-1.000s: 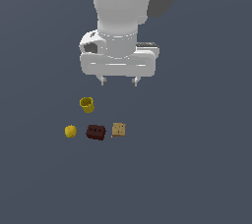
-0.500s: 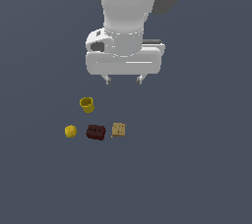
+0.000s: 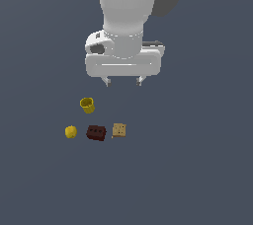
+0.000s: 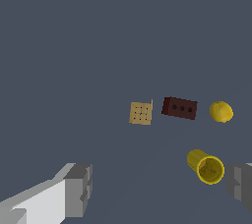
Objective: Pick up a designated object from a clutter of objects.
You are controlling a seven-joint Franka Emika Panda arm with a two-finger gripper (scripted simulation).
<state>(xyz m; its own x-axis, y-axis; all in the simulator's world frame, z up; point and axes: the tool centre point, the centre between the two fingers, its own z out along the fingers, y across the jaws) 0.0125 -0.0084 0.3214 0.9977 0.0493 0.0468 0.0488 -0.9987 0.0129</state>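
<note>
The designated object, a small round yellow ball (image 3: 70, 131) (image 4: 221, 111), lies at the exterior view's left end of a row of small items. Beside it sit a dark red-brown block with dots (image 3: 96, 132) (image 4: 179, 107) and a tan square cracker-like box (image 3: 118, 130) (image 4: 141, 113). A yellow hollow cup (image 3: 87, 105) (image 4: 205, 166) stands upright just behind the row. My gripper (image 3: 123, 81) (image 4: 160, 188) hovers high above the clutter, toward the exterior view's right of the cup. Its fingers (image 4: 78, 188) stand wide apart and hold nothing.
The items rest on a plain dark grey-blue surface (image 3: 197, 169). The white arm (image 3: 128, 17) rises above the gripper.
The arm has shifted toward the exterior view's right and its hand has turned a little. The four small items have stayed in place.
</note>
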